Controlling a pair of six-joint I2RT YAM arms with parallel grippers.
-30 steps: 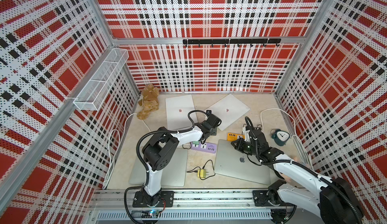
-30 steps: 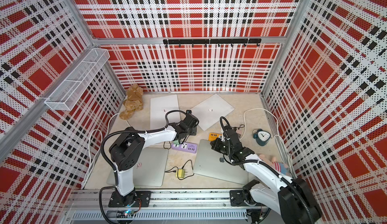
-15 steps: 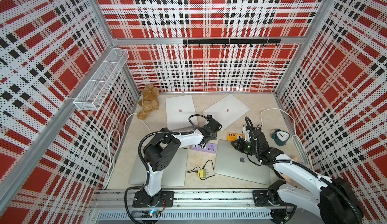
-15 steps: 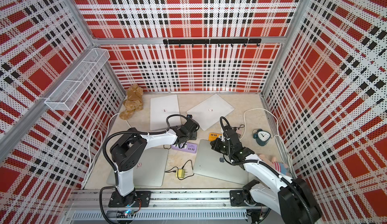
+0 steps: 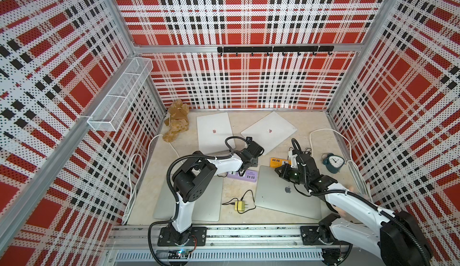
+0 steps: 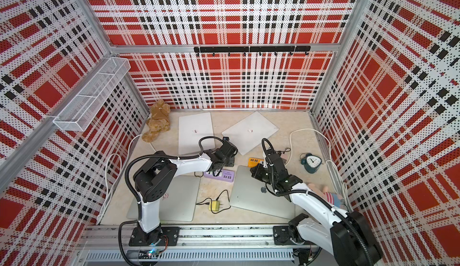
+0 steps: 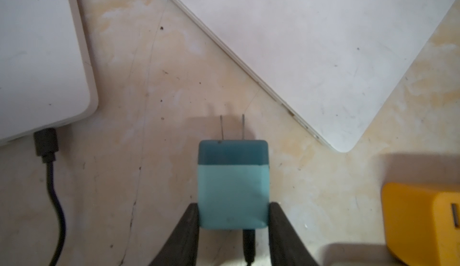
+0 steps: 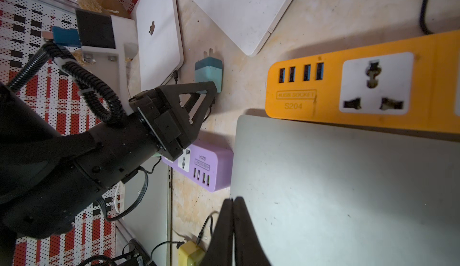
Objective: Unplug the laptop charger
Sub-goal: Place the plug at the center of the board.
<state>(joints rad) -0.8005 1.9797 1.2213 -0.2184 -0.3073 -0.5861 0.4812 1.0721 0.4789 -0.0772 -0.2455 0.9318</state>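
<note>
A teal laptop charger (image 7: 233, 185) is clamped between my left gripper (image 7: 234, 210) fingers, low over the table. Its two prongs (image 7: 243, 127) are bare and plugged into nothing, and a black cable (image 7: 249, 247) leaves its rear. In the right wrist view the charger (image 8: 208, 71) sits just beyond the purple power strip (image 8: 211, 167), clear of its socket. In a top view the left gripper (image 5: 250, 161) hovers behind that purple strip (image 5: 245, 176). My right gripper (image 8: 233, 200) is shut and empty at the corner of the grey laptop (image 5: 286, 197).
An orange power strip (image 8: 311, 103) lies behind the grey laptop. Two white laptops (image 5: 215, 131) (image 5: 270, 131) lie at the back, one with a black plug (image 7: 46, 141) in it. A yellow charger (image 5: 240, 206), a clock (image 5: 333, 162) and a teddy (image 5: 176, 122) are around.
My left gripper has shifted slightly toward the front with the teal charger held in it. The right arm has stayed still.
</note>
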